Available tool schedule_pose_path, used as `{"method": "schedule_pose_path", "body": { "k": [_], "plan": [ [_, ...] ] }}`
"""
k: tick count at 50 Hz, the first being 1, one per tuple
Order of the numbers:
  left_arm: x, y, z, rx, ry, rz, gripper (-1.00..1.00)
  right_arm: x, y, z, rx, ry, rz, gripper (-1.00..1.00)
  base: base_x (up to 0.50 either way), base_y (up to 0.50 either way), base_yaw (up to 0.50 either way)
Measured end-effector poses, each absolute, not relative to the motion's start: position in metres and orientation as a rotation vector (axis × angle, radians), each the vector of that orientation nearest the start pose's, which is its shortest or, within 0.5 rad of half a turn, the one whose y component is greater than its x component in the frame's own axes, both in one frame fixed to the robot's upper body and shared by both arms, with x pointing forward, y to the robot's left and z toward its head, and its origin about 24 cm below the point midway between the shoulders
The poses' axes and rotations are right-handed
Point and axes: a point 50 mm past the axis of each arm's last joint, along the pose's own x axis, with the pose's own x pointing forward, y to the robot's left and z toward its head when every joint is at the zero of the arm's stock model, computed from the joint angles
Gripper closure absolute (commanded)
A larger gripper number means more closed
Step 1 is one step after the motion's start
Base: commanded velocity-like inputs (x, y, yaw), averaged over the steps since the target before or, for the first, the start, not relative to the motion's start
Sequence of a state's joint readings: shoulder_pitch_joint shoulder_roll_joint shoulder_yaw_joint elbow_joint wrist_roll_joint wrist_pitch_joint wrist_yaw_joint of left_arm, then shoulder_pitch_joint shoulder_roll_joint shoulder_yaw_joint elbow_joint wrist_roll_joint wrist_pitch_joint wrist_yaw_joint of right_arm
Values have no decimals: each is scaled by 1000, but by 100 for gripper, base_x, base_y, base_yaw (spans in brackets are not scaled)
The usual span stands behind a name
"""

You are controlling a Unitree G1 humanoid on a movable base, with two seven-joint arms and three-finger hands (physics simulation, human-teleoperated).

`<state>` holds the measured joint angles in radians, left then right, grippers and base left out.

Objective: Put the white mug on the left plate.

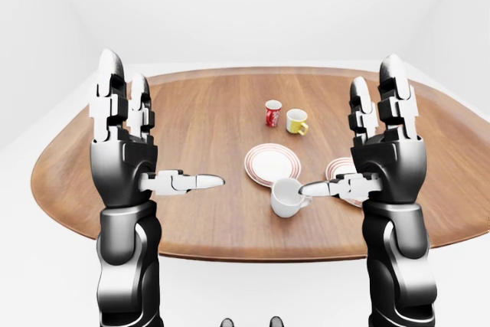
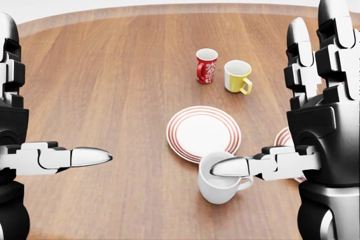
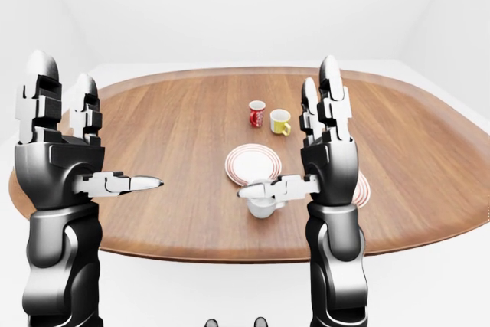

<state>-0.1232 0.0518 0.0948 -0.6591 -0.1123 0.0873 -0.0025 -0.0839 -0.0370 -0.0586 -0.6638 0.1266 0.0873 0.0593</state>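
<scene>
Table (image 2: 112,82): white mug (image 2: 219,186) under right fingers (image 2: 230,166).

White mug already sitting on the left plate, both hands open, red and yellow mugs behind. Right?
Not quite. The head view shows the white mug on the bare table, just below the left plate, not on it. Both hands, left and right, are open; the red mug and yellow mug stand beyond.
</scene>
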Motion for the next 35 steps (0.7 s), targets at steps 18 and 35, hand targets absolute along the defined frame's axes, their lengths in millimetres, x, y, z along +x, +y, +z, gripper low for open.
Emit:
{"method": "schedule_pose_path", "body": {
  "k": [18,35],
  "plan": [
    [221,163,208,-41,-703,-3,-100,218,-151,199,54,-662,105,-100,50,-4,0],
    [221,163,209,-41,-705,-4,-100,219,-148,197,42,-653,113,-100,43,-4,0]
  ]
}}
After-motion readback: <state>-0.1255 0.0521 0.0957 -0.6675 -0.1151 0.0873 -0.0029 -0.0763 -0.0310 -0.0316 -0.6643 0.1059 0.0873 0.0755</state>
